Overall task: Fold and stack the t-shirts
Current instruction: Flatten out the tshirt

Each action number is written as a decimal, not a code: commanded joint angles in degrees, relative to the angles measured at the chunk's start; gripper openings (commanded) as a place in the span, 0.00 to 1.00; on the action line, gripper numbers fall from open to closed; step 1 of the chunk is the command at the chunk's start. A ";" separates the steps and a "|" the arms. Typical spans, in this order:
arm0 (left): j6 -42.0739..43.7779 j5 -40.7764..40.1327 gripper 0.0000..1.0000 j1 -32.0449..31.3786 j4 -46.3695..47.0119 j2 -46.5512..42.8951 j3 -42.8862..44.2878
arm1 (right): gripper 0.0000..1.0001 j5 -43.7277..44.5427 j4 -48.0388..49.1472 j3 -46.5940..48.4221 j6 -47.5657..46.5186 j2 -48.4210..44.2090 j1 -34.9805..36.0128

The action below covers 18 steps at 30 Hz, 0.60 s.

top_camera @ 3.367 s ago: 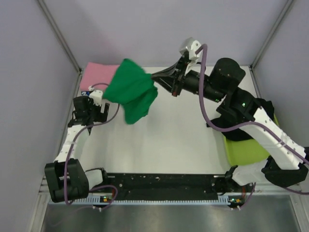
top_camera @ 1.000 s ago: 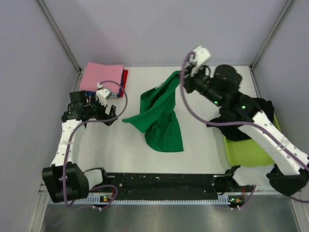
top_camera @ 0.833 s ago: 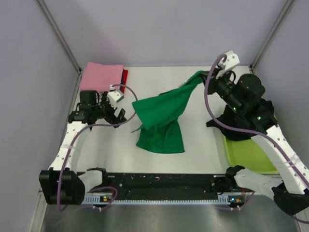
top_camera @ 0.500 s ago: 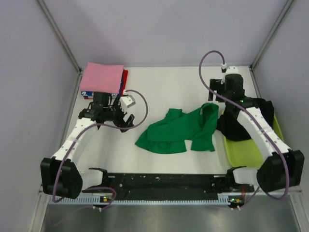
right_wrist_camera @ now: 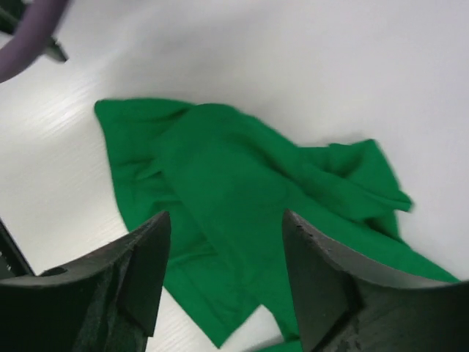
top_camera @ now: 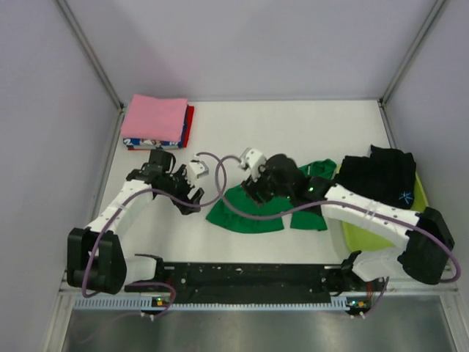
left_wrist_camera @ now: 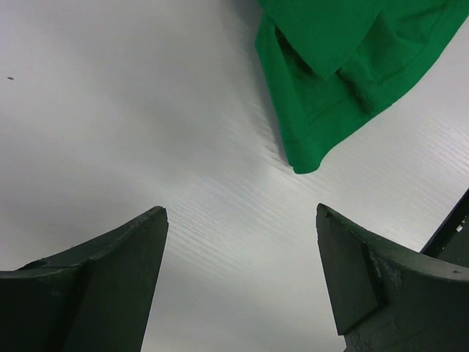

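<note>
Table: I see a white table point(top_camera: 293, 125) filling the middle of the overhead view, with everything on it.
Green t-shirt: the green t-shirt point(top_camera: 242, 218) lies crumpled and unfolded on the table, just right of centre in the lower half of the overhead view. One part trails off to the right toward the tub.
Tub: a lime-green tub point(top_camera: 366, 236) sits at the right edge of the frame.
Black t-shirt: the black t-shirt point(top_camera: 381, 172) is draped over the tub's far end, with a small blue mark showing near its lower right.
Stack: in the upper left, a pink t-shirt point(top_camera: 155, 117) lies folded on top. A red t-shirt point(top_camera: 190, 125) peeks out on the right side and a blue-white printed t-shirt point(top_camera: 150, 143) shows at the near edge.
Right pincer: my right pincer point(right_wrist_camera: 227, 220) is released. Its fingers are spread over the green cloth with nothing between them.
Left pincer: my left pincer point(left_wrist_camera: 238, 220) is released too, over bare table. The green t-shirt's left edge lies just ahead of it, in the upper right of its wrist view.
</note>
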 commanded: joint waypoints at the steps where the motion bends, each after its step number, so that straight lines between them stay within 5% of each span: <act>1: -0.35 -1.95 0.86 2.87 -0.18 -2.76 -2.49 | 0.57 0.26 9.10 -0.84 -1.24 8.92 8.69; 7: -0.80 0.24 0.88 13.94 -1.75 -5.67 -2.24 | 0.39 5.63 9.47 7.95 0.09 25.72 14.59; 18: 1.14 -0.19 0.89 19.05 -3.51 -4.88 -2.76 | 0.38 17.23 10.78 12.44 3.34 35.31 14.68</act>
